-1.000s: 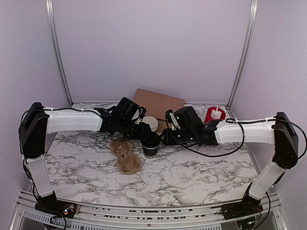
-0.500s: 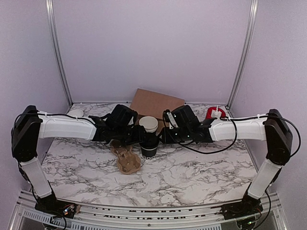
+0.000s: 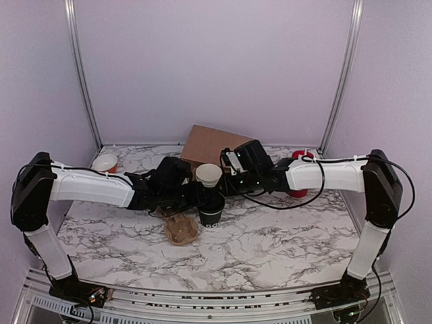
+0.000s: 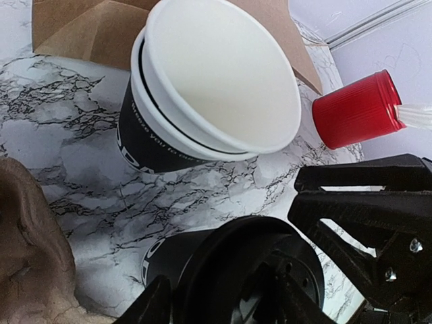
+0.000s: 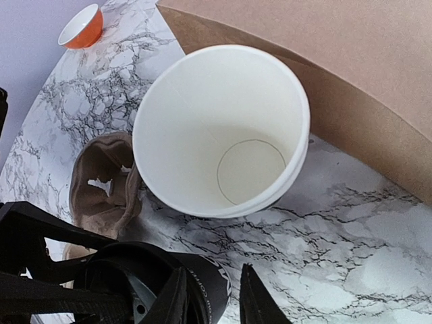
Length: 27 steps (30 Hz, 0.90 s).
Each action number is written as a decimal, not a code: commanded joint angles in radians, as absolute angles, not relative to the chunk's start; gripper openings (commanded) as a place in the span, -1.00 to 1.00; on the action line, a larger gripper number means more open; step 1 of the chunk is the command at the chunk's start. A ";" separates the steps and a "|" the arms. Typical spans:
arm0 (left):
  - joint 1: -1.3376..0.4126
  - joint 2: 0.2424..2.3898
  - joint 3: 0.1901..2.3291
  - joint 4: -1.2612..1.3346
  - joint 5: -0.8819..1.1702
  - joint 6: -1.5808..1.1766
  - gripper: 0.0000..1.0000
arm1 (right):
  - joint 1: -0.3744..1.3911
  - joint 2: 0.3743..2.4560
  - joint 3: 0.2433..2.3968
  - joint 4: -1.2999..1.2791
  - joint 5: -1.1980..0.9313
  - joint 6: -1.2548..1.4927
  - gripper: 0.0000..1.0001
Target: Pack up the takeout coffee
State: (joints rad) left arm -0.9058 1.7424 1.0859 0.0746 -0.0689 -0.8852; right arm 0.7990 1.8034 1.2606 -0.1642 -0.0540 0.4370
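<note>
The takeout coffee (image 3: 211, 213), a black lidded cup with white lettering, stands mid-table. It also shows in the left wrist view (image 4: 229, 266) and the right wrist view (image 5: 206, 287). My left gripper (image 3: 201, 200) reaches in from the left. Its fingers (image 4: 154, 305) sit on either side of the cup's lidded top and look closed on it. My right gripper (image 3: 225, 192) comes from the right. Its fingers (image 5: 251, 297) are a little apart, straddling the cup's near wall, with marble showing between one finger and the cup.
Two nested lidless cups (image 3: 208, 174) stand just behind the coffee. A brown paper bag (image 3: 219, 143) lies behind them. A brown pulp cup carrier (image 3: 181, 228) sits front-left of the coffee. A red cylinder (image 4: 358, 108) is at the right and an orange bowl (image 3: 105, 163) at the far left.
Both arms have shifted a little to the left. The right gripper's body has shifted back and left. The coffee has moved slightly nearer the front.
</note>
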 commanded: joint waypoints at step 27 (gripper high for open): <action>-0.917 1.738 1.046 0.055 -0.100 -0.918 0.06 | 0.933 1.594 1.092 -0.244 0.041 0.495 -0.42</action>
State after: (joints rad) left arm -0.9119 1.7321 1.0679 0.0864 -0.0917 -0.9245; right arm 0.9302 1.5837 1.0813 -0.2512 0.0162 0.4789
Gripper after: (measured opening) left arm 0.532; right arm 0.290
